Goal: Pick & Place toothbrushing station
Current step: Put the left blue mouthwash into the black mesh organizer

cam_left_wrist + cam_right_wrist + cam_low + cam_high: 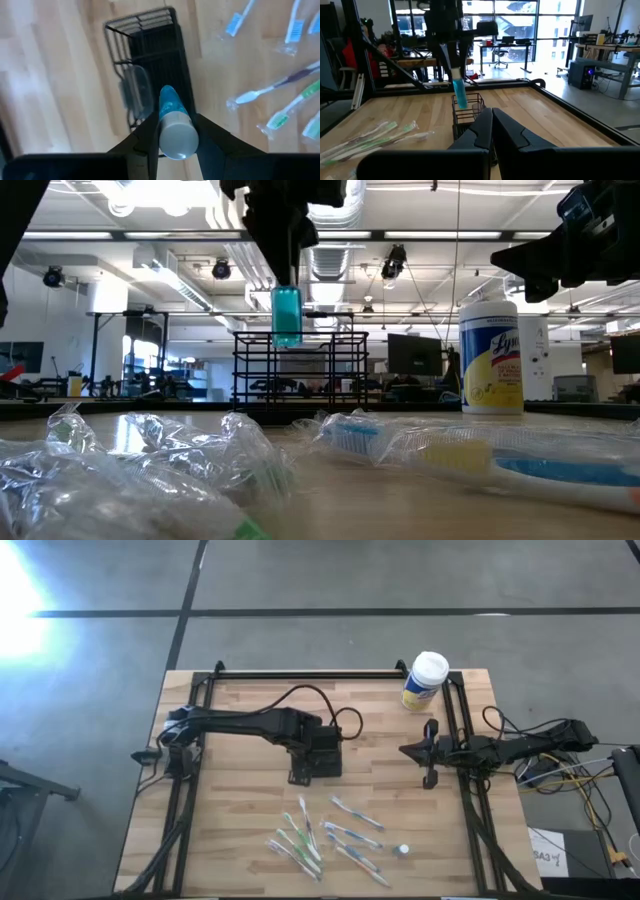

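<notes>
One black mesh organiser box [322, 753] stands on the surface, and one blue toothpaste tube [287, 316] hangs above it. One yellow wipe canister [424, 681] stands at the far edge. Roughly nine wrapped toothbrushes [330, 837] lie scattered (overlaps blur the exact count), plus one small white cap [402, 850].

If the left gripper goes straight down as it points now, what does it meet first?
Probably the black mesh organiser directly below: the left gripper holds a blue tube above it. Which compartment is unclear.

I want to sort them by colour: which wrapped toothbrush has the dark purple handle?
The toothbrush lying between the blue-headed and green ones; its handle alone looks dark purple.
</notes>
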Motion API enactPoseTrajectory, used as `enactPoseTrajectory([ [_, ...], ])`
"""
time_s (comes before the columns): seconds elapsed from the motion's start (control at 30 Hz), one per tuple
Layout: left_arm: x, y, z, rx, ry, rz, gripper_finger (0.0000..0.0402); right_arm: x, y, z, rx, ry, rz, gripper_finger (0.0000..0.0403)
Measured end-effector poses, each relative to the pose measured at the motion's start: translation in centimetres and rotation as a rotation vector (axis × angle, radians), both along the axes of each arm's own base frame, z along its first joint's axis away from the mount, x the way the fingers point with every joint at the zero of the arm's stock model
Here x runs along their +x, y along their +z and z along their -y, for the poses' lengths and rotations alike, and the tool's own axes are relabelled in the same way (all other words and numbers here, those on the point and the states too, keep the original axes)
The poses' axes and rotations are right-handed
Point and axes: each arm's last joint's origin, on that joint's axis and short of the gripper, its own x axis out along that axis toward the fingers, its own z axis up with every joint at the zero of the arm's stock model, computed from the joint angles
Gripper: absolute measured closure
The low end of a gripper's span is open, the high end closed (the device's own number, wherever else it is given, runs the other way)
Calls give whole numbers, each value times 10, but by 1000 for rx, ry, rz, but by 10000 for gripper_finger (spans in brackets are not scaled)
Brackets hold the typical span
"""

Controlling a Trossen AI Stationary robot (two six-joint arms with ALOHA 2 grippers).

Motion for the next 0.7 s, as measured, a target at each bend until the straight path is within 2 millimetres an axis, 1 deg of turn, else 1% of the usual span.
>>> enactPoseTrajectory([
  [0.13,1,-9,1,-19,-9,-1,304,0,0,0,-7,-1,-1,394],
  [0.43,6,-18,-1,-30,-15,23,304,0,0,0,-7,-1,0,394],
  [0.7,8,-41,-5,-46,-9,13,304,0,0,0,-7,-1,1,394],
])
